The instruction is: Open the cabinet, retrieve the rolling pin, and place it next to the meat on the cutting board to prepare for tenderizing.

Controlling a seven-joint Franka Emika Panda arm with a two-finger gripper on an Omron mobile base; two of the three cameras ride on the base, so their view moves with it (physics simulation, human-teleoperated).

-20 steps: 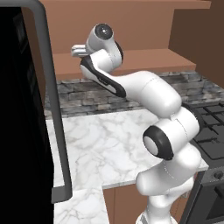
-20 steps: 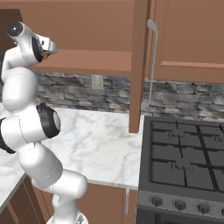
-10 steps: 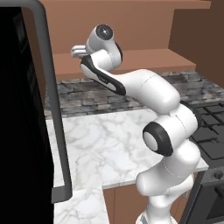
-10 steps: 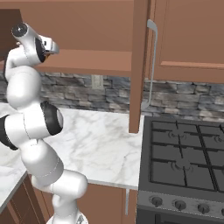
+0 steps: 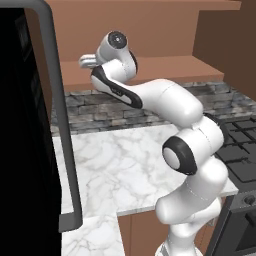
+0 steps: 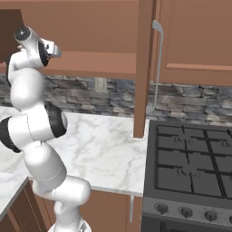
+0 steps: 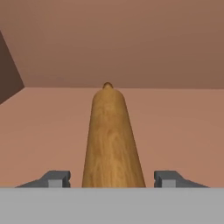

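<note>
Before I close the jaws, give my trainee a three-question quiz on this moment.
1. True or false: the cabinet door stands open.
2. In the hand view, where does the rolling pin lie? A) left of both fingertips B) between the fingertips C) on the counter
3. What appliance sits right of the counter?

Key: 1 true. 2 B, with gaps on both sides. 3 The stove.

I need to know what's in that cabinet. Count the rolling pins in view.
1. A single rolling pin lies on the cabinet shelf in the hand view, between the gripper's fingertips, pointing away toward the back wall. Others could be hidden outside this view.
</note>
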